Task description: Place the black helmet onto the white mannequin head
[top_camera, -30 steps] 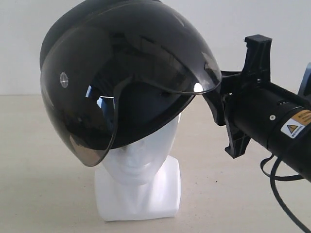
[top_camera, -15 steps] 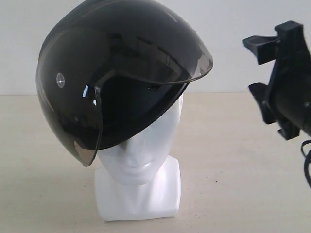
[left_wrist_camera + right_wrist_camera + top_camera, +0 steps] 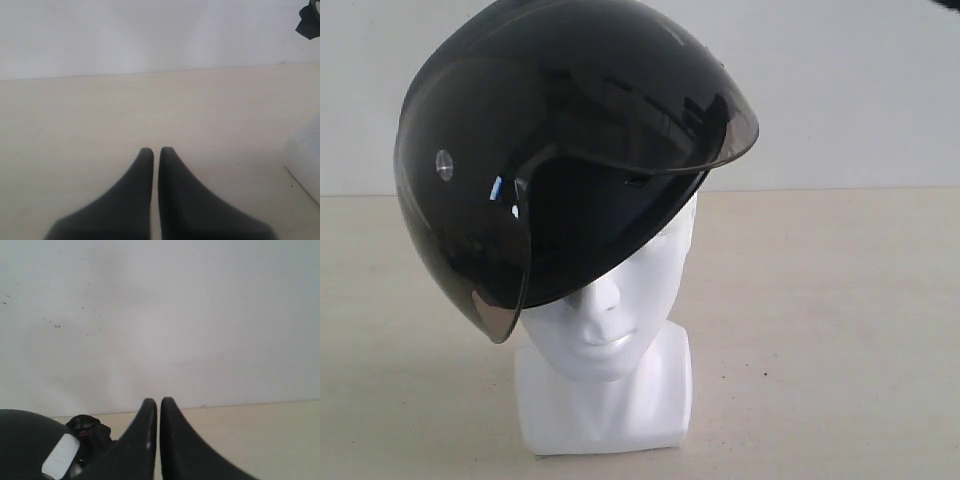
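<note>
The black helmet (image 3: 560, 130) is seated on the white mannequin head (image 3: 610, 320), left of the middle of the scene, and is seen to be larger than the head. It is worn tilted, with the crown leaning to the left. The smoke-tinted visor (image 3: 470, 260) is carried low on the left, where its lower edge is level with the cheek, while its other end juts out to the right above the temple. A small round pivot knob (image 3: 444, 165) is set into the visor's left side. The forehead and eyes are covered by the shell, and the nose, lips and chin are left showing under the rim. The head is borne on a short blocky neck base (image 3: 605, 410), which stands upright on the pale table (image 3: 820, 330). A plain white wall (image 3: 850, 90) is seen at the far side.

In the left wrist view the left gripper (image 3: 156, 150) is held over bare table. Its two dark fingers (image 3: 135, 195) are drawn almost together, with only a thin slit between them, and nothing is gripped. A glossy white rounded form (image 3: 305, 160) is cut off by the frame's edge and cannot be told for sure.

In the right wrist view the right gripper (image 3: 158, 401) is pointed toward the wall, its fingers likewise nearly touching and empty. A dark rounded shape with a pale label (image 3: 60, 462) is seen beside it; what it is cannot be told.
</note>
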Robot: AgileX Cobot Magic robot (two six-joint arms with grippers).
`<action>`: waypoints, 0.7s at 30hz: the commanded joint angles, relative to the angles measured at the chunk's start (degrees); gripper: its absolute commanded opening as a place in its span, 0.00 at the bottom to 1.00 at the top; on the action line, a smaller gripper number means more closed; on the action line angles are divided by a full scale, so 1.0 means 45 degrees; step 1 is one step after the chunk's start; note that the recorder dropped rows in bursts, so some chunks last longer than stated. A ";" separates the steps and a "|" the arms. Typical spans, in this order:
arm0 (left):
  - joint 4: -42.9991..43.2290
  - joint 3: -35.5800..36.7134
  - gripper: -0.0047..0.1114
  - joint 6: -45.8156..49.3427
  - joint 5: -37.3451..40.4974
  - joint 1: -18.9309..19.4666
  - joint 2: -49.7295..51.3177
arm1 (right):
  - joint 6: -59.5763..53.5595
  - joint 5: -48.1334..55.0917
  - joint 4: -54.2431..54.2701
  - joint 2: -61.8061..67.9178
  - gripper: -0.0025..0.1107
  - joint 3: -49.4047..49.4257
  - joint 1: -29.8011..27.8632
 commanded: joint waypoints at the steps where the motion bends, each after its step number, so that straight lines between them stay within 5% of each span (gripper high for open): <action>1: -0.0131 -0.0051 0.08 -0.0012 -0.0057 -0.0117 0.0039 | -0.6564 0.2552 0.4390 0.0133 0.05 -0.2128 0.0324; 4: -0.0131 -0.0051 0.08 -0.0012 -0.0057 -0.0117 0.0039 | -1.1175 0.5389 0.8075 0.0815 0.05 -0.3648 0.0358; 7: -0.0131 -0.0051 0.08 -0.0012 -0.0057 -0.0117 0.0039 | -1.2643 0.8065 1.0090 0.1790 0.05 -0.5183 0.0358; 14: -0.0131 -0.0051 0.08 -0.0012 -0.0057 -0.0117 0.0039 | -1.3054 0.9982 1.1710 0.2850 0.05 -0.7981 0.0598; 21: -0.0131 -0.0051 0.08 -0.0012 -0.0057 -0.0117 0.0039 | -1.3338 1.1729 1.1363 0.3356 0.05 -0.8770 0.2514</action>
